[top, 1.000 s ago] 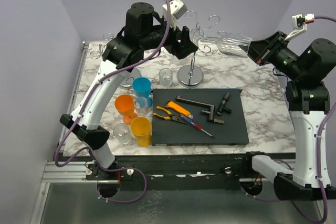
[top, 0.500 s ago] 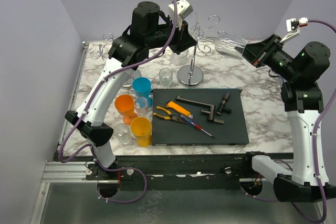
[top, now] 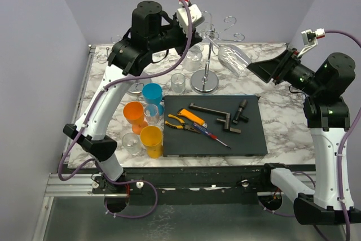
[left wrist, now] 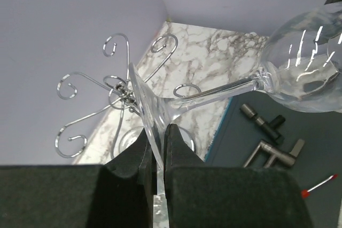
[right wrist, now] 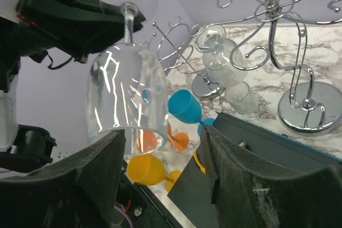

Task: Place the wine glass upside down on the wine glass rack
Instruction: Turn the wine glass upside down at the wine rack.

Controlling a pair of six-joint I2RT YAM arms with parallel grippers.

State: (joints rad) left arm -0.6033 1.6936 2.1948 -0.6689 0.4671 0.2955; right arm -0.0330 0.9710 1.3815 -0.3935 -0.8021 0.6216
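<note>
The clear wine glass (top: 233,57) hangs in the air beside the top of the wire wine glass rack (top: 207,55), bowl tilted down to the right. My left gripper (top: 197,32) is shut on the edge of its foot; in the left wrist view the foot (left wrist: 143,102) is pinched between the black pads (left wrist: 179,145), with stem and bowl (left wrist: 304,73) reaching right and the rack hooks (left wrist: 109,86) just behind. My right gripper (top: 258,69) stands open just off the bowl's rim. In the right wrist view the bowl (right wrist: 125,89) sits above the left finger (right wrist: 99,177), untouched.
A black mat (top: 256,139) with pliers, screwdriver and metal tools lies mid-table. Blue (top: 151,91), orange (top: 134,112) and yellow (top: 151,137) plastic goblets and small clear glasses (top: 178,83) stand left of it. The rack's round base (top: 205,82) is behind the mat.
My left gripper closed on the glass foot. The right gripper then opened, released the bowl and moved down a little; the bowl has dropped lower.
</note>
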